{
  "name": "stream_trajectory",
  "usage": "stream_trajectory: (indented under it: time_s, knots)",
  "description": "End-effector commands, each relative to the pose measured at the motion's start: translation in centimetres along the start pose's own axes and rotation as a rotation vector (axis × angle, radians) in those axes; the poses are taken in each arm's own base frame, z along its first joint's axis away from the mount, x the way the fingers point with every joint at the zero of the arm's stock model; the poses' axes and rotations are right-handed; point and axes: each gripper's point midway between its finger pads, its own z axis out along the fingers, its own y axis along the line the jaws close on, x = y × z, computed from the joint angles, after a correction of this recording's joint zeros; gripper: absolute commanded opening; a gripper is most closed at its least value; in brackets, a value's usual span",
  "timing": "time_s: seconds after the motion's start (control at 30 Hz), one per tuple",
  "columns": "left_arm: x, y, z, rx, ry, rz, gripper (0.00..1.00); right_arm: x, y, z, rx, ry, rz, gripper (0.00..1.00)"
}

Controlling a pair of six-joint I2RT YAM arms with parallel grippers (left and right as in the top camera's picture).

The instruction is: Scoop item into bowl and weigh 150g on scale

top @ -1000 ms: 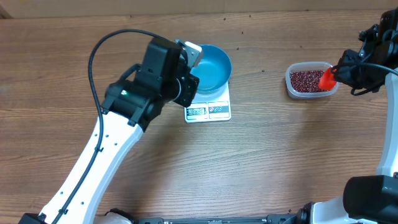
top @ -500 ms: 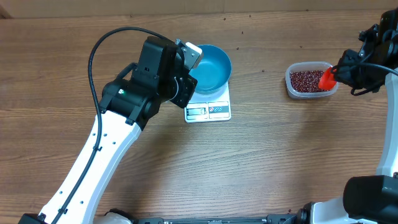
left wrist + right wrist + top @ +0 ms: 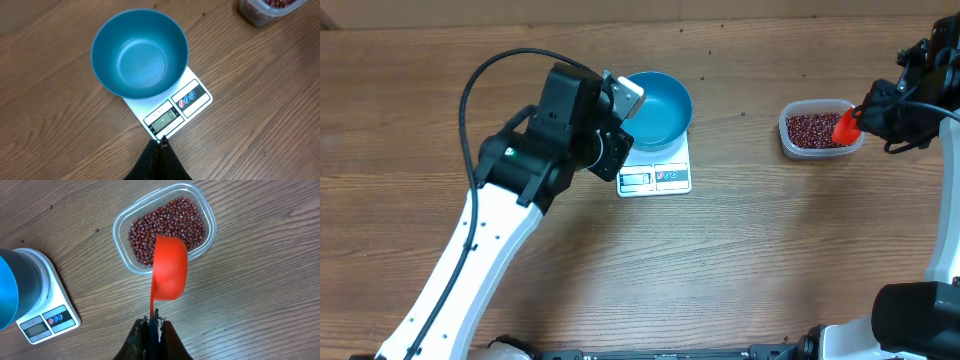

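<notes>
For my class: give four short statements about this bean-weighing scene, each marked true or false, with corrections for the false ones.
1. The blue bowl sits on the scale. True.
2. The bowl is full. False: it is empty; the beans lie in the clear container.
3. The right gripper is shut on the red scoop. True.
4. The left gripper grips the bowl's rim. False: it is shut on nothing, close to the scale's display edge.

Robot lab or test bench, plainly, not a home kitchen: bare wood-grain counter (image 3: 770, 260), white-and-black left arm (image 3: 485, 240) and right arm (image 3: 948, 230) rising from the near edge, scale (image 3: 655, 178) and tub (image 3: 815, 153) of beans (image 3: 810, 128) staged toward the far side.
</notes>
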Motion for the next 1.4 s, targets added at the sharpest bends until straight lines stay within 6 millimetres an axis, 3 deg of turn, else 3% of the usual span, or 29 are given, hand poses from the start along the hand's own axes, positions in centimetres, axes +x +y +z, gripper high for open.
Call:
stream_trajectory:
  time_s: [0.0, 0.2, 0.3, 0.37, 0.93, 1.13, 1.37]
  knots:
    - [-1.1, -0.1, -3.0, -0.009, -0.082, 0.02, 0.06, -0.6, 0.2, -0.7, -0.01, -0.031, -0.007, 0.04]
    - [-0.8, -0.2, -3.1, -0.004, -0.072, -0.049, 0.24, -0.9, 0.3, -0.7, -0.012, -0.045, -0.009, 0.04]
    - [-0.4, -0.2, -2.8, -0.001, -0.053, -0.051, 0.62, -1.0, 0.3, -0.7, -0.013, -0.048, -0.009, 0.04]
    - [-0.2, -0.2, -2.7, 0.0, -0.042, -0.053, 0.99, -1.0, 0.3, -0.7, -0.013, -0.049, -0.009, 0.04]
    - [0.0, -0.2, -2.5, 0.001, -0.032, -0.053, 0.99, -2.0, 0.4, -0.3, -0.018, -0.075, -0.027, 0.04]
    - [0.0, -0.2, -2.5, 0.001, -0.032, -0.053, 0.99, -2.7, 0.2, 2.4, -0.008, -0.034, -0.145, 0.04]
    - [0.0, -0.2, -2.5, 0.001, -0.032, -0.053, 1.0, -3.5, -0.3, 6.8, 0.002, 0.029, -0.27, 0.04]
